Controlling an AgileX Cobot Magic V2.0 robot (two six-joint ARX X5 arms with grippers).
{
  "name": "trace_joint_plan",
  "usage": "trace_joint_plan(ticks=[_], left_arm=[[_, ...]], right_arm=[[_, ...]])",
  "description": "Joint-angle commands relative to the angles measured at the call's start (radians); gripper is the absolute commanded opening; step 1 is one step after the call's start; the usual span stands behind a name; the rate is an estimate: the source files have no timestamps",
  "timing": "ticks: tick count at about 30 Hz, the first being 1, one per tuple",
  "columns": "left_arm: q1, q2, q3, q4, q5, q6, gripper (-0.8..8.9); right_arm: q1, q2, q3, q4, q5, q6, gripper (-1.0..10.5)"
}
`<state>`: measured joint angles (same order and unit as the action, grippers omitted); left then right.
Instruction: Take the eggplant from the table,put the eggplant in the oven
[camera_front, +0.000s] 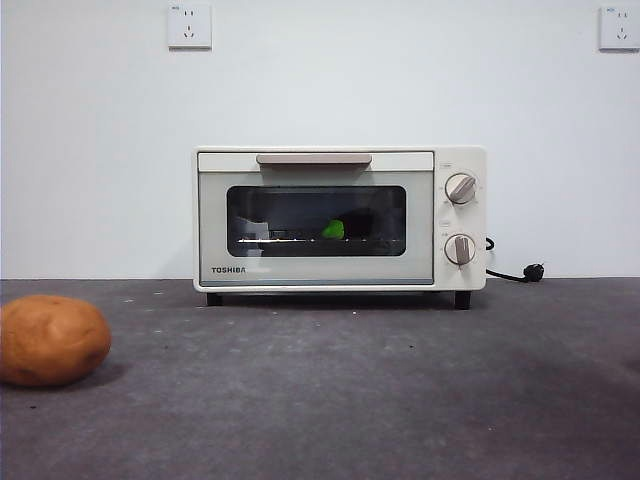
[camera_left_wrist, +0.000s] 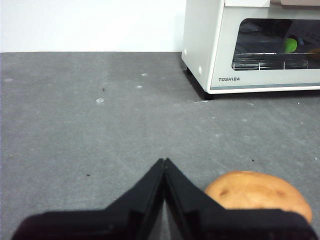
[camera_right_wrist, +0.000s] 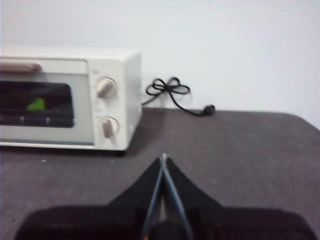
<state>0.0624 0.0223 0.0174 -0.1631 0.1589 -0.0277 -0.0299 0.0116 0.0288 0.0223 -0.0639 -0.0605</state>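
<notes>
Clenched and empty, left claw (camera_left_wrist: 164, 161) and right claw (camera_right_wrist: 164, 156); eggplant (camera_front: 340, 228) inside closed oven (camera_front: 340, 218).

Shut left claw (camera_left_wrist: 164, 162) (potato (camera_left_wrist: 257, 192) beside)

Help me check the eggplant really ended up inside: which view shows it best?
The front view: it looks straight through the closed oven door window, where the eggplant shows its green cap, its dark body hard to make out. The left wrist view catches a green patch at its frame edge; the right wrist view shows only a blurred green spot.
</notes>
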Motion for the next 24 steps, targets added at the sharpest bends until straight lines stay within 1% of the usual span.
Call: trace_joint_plan(ticks=[1,7,11,24], left_arm=[[0.003,0.000,-0.010,0.006,-0.002,-0.008,-0.04],[0.003,0.000,-0.010,0.006,-0.002,-0.008,-0.04],[0.003,0.000,-0.010,0.006,-0.002,-0.008,-0.04],[0.003,0.001,-0.010,0.007,-0.002,-0.008,-0.04]], right_arm=[[-0.020,-0.004,-0.015,-0.023,0.000,0.034,0.0],[-0.045,-0.004,-0.015,-0.077,0.001,0.033,0.0],[-0.045,-0.004,-0.013,-0.214,0.000,0.034,0.0],[-0.043,-0.003,-0.013,-0.206,0.002,0.042,0.0]])
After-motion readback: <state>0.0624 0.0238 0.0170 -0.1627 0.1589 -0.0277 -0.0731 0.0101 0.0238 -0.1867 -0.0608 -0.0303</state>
